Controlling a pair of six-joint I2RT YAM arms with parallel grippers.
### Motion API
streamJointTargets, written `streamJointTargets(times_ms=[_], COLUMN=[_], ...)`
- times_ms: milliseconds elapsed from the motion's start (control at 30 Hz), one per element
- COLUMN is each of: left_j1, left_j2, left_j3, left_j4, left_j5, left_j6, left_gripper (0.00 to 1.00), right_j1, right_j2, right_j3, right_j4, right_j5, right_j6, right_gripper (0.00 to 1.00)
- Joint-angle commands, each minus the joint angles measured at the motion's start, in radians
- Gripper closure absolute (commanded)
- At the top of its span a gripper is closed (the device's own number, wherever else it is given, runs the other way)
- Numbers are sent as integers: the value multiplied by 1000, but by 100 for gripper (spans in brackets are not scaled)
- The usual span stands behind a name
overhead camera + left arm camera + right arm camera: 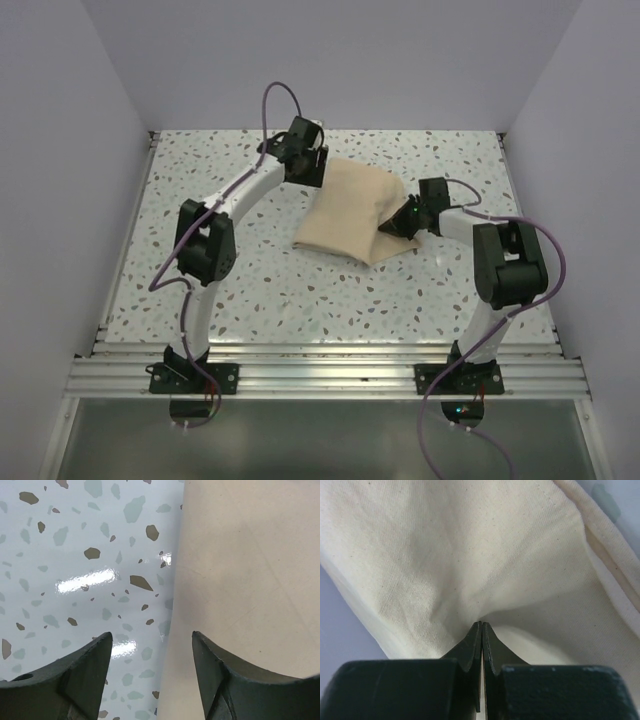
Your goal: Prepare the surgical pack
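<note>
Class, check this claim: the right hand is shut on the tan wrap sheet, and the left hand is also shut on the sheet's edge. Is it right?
Not quite. The left hand is open, hovering over the edge of the wrap sheet and gripping nothing, as the left wrist view shows. The right hand is indeed shut on the sheet.

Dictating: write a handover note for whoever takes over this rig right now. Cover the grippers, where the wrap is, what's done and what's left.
Left gripper: open, holding nothing, over the far-left edge of the wrap.
Right gripper: shut on a pinch of wrap at its right side.
Wrap: folded over in a bundle in the middle of the table; whatever is inside is hidden.
Done: apparently part of the folding.
Left: probably finish the folds, then release.
</note>
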Motion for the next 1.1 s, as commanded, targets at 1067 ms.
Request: streamJointTargets(times_ms=[1067], left_j1=[-307], left_j2=[142], left_j3=[275], left_j4=[25], left_j5=[106], left_j6=[-178], left_gripper=[33], right_j1=[-31], right_j2=[142], right_j3=[151], right_j4=[12], right_j5=[-55], right_j6=[-66], right_gripper=[100])
